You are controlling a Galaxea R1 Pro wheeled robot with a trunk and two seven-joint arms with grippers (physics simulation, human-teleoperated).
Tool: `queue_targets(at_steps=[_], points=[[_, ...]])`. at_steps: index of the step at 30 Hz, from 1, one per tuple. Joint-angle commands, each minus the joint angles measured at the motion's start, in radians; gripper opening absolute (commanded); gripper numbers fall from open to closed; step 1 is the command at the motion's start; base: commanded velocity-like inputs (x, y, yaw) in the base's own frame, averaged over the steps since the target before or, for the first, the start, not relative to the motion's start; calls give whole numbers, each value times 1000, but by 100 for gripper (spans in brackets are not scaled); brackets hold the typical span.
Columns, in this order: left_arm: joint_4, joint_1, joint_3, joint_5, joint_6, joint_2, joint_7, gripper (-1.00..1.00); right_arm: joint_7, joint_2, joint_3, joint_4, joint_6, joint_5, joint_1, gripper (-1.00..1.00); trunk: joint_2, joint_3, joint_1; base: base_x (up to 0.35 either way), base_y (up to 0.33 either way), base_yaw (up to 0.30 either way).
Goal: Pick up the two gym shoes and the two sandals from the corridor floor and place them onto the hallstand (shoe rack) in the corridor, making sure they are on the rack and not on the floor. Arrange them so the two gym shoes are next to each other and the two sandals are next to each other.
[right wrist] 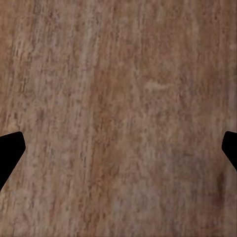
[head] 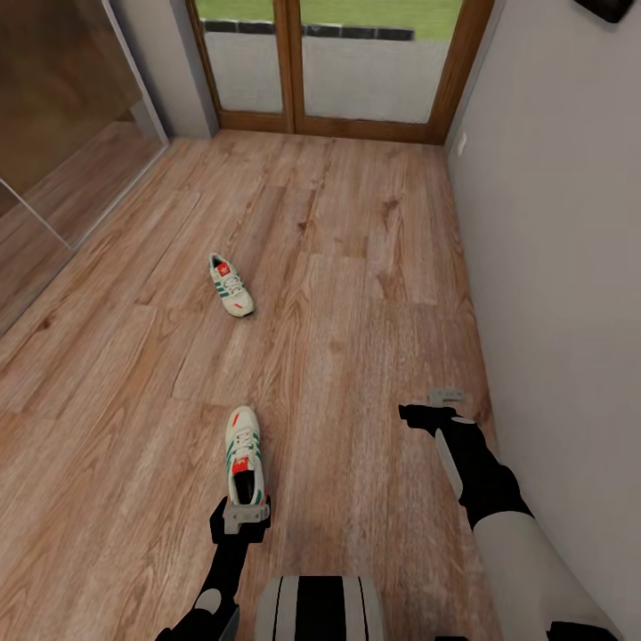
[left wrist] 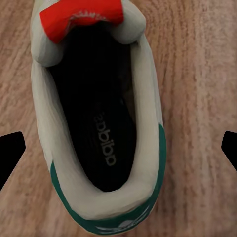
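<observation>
Hovering over the heel of the near gym shoe [head: 244, 458], your left gripper [head: 240, 518] has its jaws spread wide, one fingertip [left wrist: 11, 153] on each side of the shoe's dark opening and neither touching it. That sneaker lies on the corridor floor [head: 356, 303], toe pointing away from you. The second gym shoe [head: 231, 285] sits well apart, farther down the planks toward the wood-framed glass door [head: 338, 62]. Your right gripper [head: 442, 411] hangs near the grey wall [head: 561, 267], jaws apart over bare laminate.
</observation>
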Motion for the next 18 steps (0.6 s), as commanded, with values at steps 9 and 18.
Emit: queue_targets(at_steps=[9, 18], points=[[1, 0, 1, -9, -2, 0, 9, 100, 2, 1, -3, -1, 5, 7, 0, 100, 0, -5, 0, 0, 0, 0], [1, 0, 2, -9, -2, 0, 9, 100, 1, 0, -3, -1, 6, 7, 0, 100, -2, -33, 3, 0, 0, 0]])
